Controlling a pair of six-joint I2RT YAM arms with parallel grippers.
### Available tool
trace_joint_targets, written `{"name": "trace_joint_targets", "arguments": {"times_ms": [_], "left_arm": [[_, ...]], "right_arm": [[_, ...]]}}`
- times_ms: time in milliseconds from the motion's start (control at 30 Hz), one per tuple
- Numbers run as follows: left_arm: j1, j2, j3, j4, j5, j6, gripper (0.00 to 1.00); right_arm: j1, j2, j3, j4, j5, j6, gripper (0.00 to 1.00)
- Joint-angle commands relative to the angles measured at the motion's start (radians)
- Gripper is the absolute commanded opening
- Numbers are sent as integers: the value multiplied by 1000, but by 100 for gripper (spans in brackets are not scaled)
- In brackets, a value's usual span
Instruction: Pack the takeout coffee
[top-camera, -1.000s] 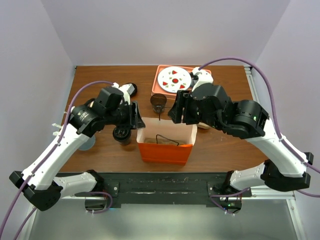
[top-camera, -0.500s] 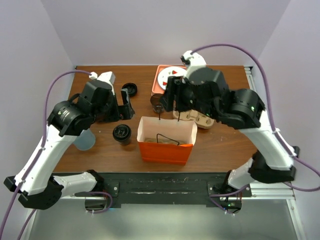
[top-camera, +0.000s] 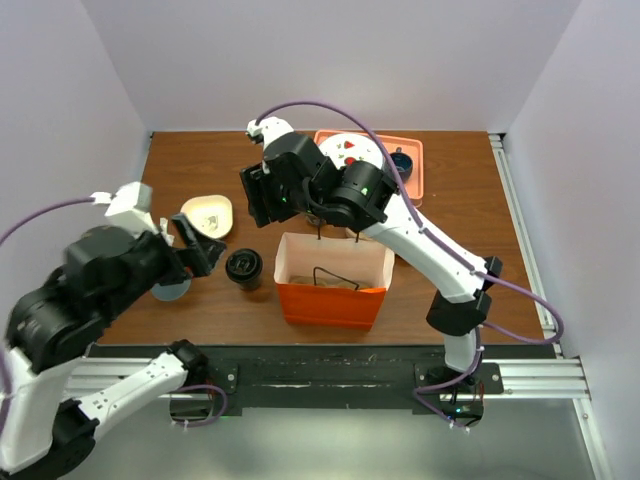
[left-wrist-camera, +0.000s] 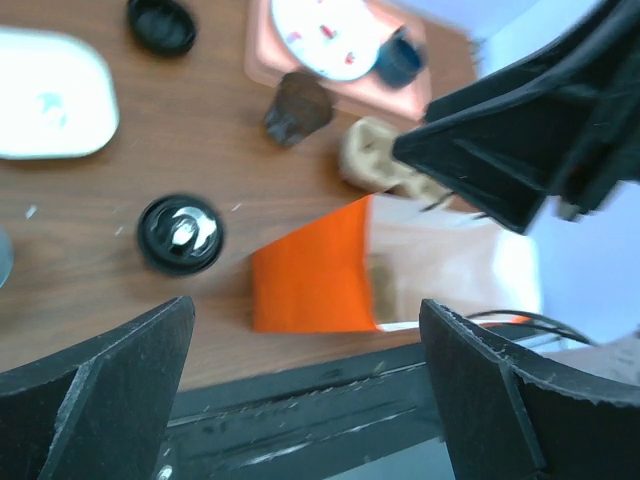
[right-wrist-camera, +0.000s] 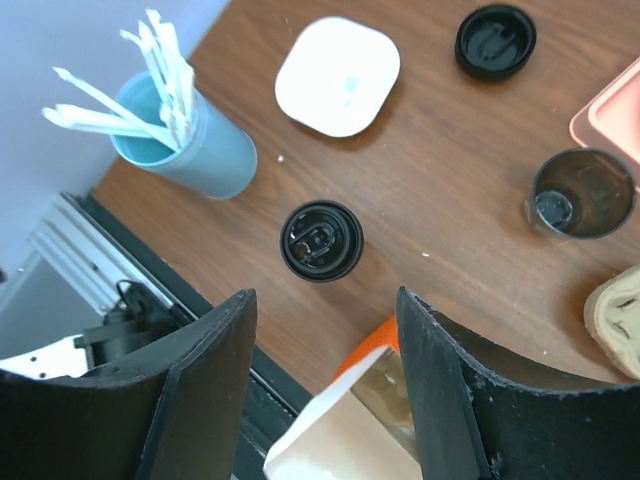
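The takeout coffee is a dark cup with a round black lid. It stands upright on the wooden table just left of the orange paper bag. It also shows in the left wrist view and the right wrist view. My left gripper hangs open to the cup's left, clear of it, and its jaws hold nothing. My right gripper hovers open above the table behind the cup. The cup lies ahead of its empty fingers.
A white dish and a blue cup of stirrers sit to the left. A loose black disc, a dark empty cup and a pink tray with a plate and blue mug lie behind the bag.
My left gripper opened and pulled back left, leaving the coffee standing on the table. My right arm swung left from behind the bag to above the area behind the coffee.
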Motion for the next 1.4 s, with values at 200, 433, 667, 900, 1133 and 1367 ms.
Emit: {"name": "trace_joint_targets", "arguments": {"times_ms": [200, 433, 667, 900, 1133, 1367], "left_arm": [[3, 230, -142, -102, -167, -184, 100], [3, 310, -192, -79, -218, -345, 61], [52, 336, -318, -88, -117, -646, 41], [174, 459, -332, -99, -80, -683, 36], [190, 500, -406, -33, -60, -694, 38], [191, 554, -440, -17, -69, -704, 43]], "right_arm": [[6, -292, -173, 39, 127, 86, 61], [8, -567, -396, 77, 183, 193, 60], [6, -676, -438, 14, 224, 187, 60], [8, -710, -458, -9, 229, 163, 60], [8, -740, -502, -8, 227, 161, 60], [6, -751, -551, -21, 230, 178, 61]]}}
